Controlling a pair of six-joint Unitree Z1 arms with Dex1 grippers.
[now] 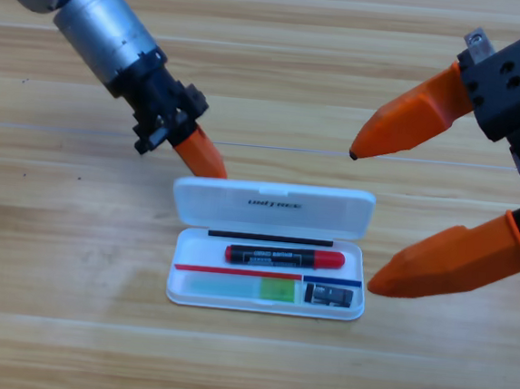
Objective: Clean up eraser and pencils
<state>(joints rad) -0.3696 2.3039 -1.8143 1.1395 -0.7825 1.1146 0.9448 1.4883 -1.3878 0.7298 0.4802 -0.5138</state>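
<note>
Table: a wooden table point(245, 366) with pale planks running left to right is carrying everything in view.
Right arm: it is coming in from the right edge, its black wrist block sitting at the upper right corner.
Right gripper: the right gripper point(360, 220) is hanging just right of the case, showing large; its two orange jaws are spreading wide apart, the upper tip pointing above the lid's right corner and the lower tip lying beside the tray's right end, with nothing between them.
Left arm: it is slanting down from the upper left corner, grey tube first, then the black wrist.
Left gripper: the left gripper point(210, 165) is pointing at the lid's upper left corner, seeming to touch its edge; only one orange tip is showing, so I cannot tell how its pincer is standing.
Case: the white pencil case point(273, 207) is lying open in the middle, lid folded back.
Red-ended pencil: the black-bodied pencil point(284, 257) is lying lengthwise in the tray's upper part.
Green-white pencil: the translucent pencil point(250, 289) is lying in the lower left compartment.
Eraser: the eraser point(333, 296) is sitting in the lower right compartment.
</note>
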